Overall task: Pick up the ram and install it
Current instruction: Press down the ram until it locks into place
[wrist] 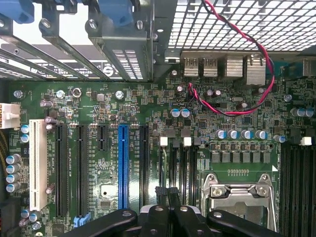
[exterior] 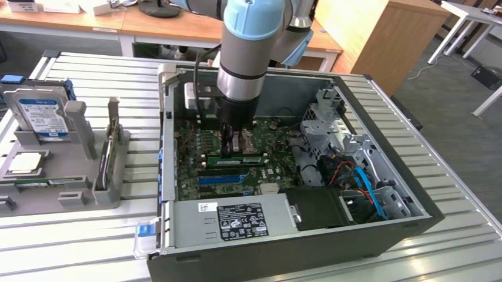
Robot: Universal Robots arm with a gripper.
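Install step: our hand (wrist: 168,193), fingers together, presses over the ram (exterior: 239,159) on the motherboard (wrist: 98,98); seating needs checking.

A: arm (exterior: 249,47) look? centre top of the exterior view
B: silver-grey tube, light-blue joint caps, black wrist section below, black cable alongside
A: gripper (wrist: 168,193)?
B: black fingers (wrist: 174,195), black links with silver screw heads

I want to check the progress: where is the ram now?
In the exterior view, the ram sits across the motherboard inside the open computer case, just under the gripper, between it and the blue expansion slot.
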